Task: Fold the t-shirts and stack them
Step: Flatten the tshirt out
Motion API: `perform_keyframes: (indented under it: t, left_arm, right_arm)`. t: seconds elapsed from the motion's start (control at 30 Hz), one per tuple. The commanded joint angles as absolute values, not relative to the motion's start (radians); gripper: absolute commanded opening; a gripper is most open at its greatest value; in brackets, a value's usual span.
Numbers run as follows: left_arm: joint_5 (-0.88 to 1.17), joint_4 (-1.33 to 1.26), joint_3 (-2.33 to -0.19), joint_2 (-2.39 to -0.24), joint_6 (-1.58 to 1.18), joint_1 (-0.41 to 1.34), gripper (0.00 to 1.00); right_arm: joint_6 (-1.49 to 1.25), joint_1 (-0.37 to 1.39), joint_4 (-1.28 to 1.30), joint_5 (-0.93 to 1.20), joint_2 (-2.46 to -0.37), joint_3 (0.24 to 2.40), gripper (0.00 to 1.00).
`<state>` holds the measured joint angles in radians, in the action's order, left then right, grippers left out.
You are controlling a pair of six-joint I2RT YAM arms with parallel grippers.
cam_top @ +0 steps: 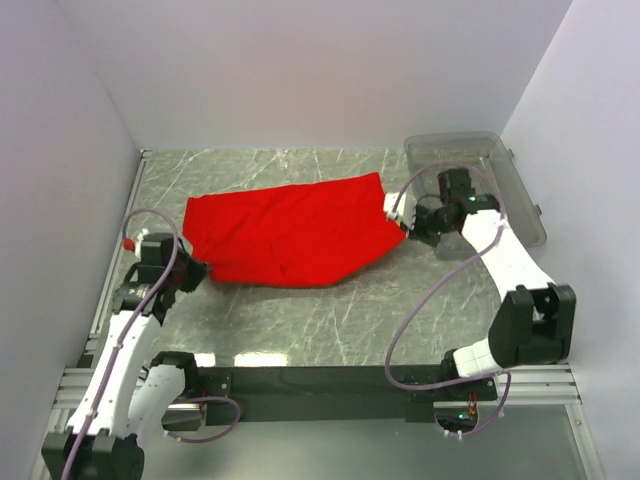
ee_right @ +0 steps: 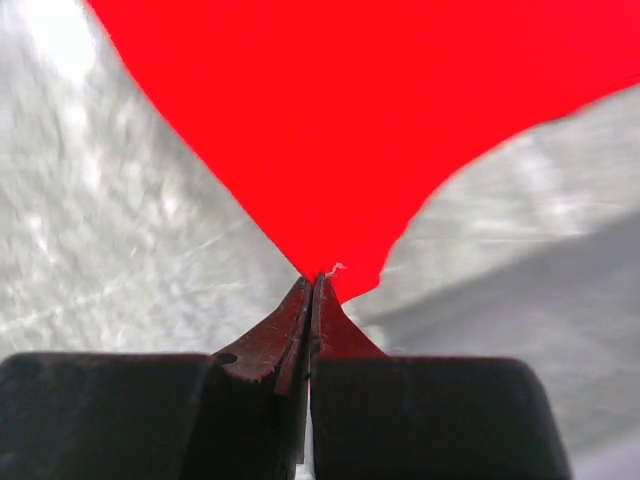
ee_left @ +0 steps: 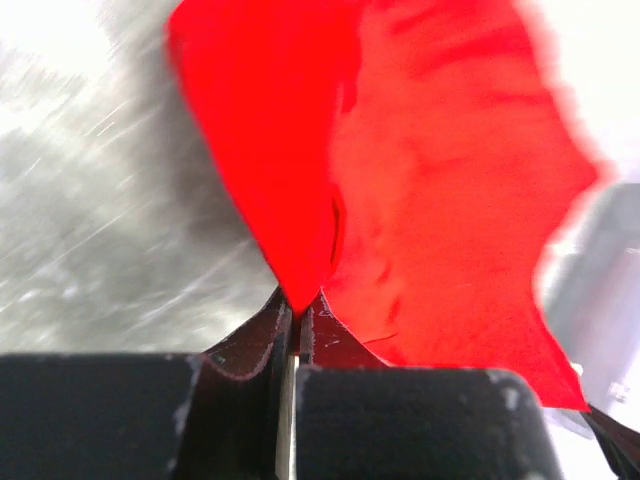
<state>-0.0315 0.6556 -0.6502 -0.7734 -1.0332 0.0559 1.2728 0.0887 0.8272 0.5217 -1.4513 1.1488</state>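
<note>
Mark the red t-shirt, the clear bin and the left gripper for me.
red t-shirt [cam_top: 290, 235], top view, middle of the cloth
clear bin [cam_top: 480, 148], top view, far wall
left gripper [ee_left: 298, 306], left wrist view, between its fingertips

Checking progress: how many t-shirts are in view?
1: a red t-shirt on the table, its ends pinched by the left gripper and right gripper; another could hide beneath it.

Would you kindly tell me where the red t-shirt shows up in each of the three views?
Top external: the t-shirt is spread at centre.
Left wrist: it fills the upper middle and right, a fold pinched in the left gripper.
Right wrist: it fills the top, tapering down into the right gripper.
Shared landmark: the grey marble table.
</note>
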Motion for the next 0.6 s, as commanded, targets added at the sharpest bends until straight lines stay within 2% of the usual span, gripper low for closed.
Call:
perform_keyframes:
  t: [0.0, 0.3, 0.57]
  left_arm:
    - [-0.064, 0.592, -0.788, -0.715, -0.948, 0.057, 0.0]
    - [-0.147, 0.416, -1.098, -0.721, -0.868, 0.057, 0.0]
    - [-0.205, 0.226, -1.363, -0.726, -0.818, 0.057, 0.01]
  right_arm:
    - [1.146, 0.069, 0.858, 0.646, -1.359, 1.288, 0.0]
    - [0.823, 0.035, 0.767, 0.775, -1.255, 1.707, 0.0]
    - [0.456, 0.002, 0.465, 0.798, -1.187, 1.939, 0.0]
